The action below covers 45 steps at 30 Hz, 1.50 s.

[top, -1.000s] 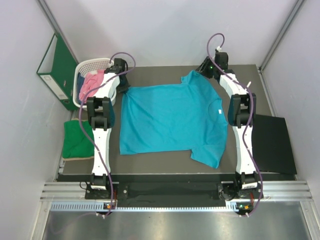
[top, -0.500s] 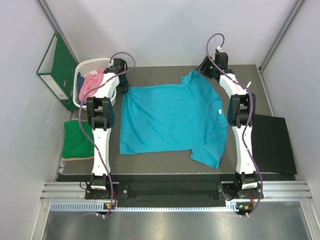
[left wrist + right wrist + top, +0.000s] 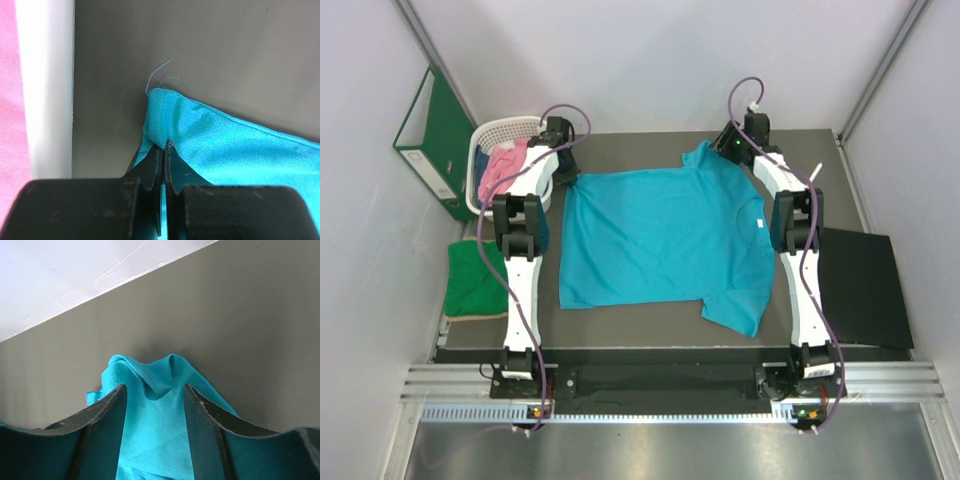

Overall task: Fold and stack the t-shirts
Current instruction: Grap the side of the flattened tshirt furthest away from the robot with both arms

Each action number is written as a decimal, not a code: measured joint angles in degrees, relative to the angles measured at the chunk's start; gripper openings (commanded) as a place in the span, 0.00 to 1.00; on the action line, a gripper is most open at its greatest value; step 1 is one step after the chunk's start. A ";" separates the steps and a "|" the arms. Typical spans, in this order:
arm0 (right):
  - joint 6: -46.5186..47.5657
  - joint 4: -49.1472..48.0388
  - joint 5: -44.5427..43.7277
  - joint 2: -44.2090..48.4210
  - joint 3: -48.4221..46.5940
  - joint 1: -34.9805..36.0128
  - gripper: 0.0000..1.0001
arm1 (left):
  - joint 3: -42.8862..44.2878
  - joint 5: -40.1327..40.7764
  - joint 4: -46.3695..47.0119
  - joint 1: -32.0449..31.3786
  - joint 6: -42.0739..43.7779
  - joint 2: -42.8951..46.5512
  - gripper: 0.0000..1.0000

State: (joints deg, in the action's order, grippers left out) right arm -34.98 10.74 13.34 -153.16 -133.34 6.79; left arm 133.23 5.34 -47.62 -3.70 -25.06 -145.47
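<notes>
step: fold | left gripper: clenched on teal t-shirt hem corner, upper left | right gripper: released, straddling sleeve, upper right | advice: pinch sleeve deep, lift both evenly

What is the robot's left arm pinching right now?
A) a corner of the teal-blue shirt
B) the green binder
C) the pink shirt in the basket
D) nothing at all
A: in the left wrist view, the left end effector is shut tight on a corner of the teal-blue t-shirt.
</notes>
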 measured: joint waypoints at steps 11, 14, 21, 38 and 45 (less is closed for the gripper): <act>-2.27 -1.84 -0.37 -0.85 -0.74 0.33 0.15 | -0.68 -0.02 0.55 0.00 0.00 0.26 0.00; -3.04 -2.03 -0.76 -1.31 -1.05 0.33 0.05 | -0.85 -0.04 0.70 -0.02 0.00 0.35 0.00; -3.61 -2.16 -1.29 -1.99 -1.05 0.33 0.00 | -1.40 -0.04 1.11 -0.02 0.13 0.63 0.00; -2.23 -2.64 -1.42 3.13 1.36 0.17 0.00 | -3.50 -0.04 2.01 -0.33 0.22 2.40 0.00; -0.57 -3.98 -1.44 11.78 5.84 0.15 0.00 | -3.85 -0.66 2.14 -0.46 1.01 6.10 0.00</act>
State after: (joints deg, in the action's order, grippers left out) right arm -35.55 6.76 11.90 -141.38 -127.50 6.94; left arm 129.38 4.69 -45.47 -4.16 -24.05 -139.37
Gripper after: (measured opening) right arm 0.010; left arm 0.017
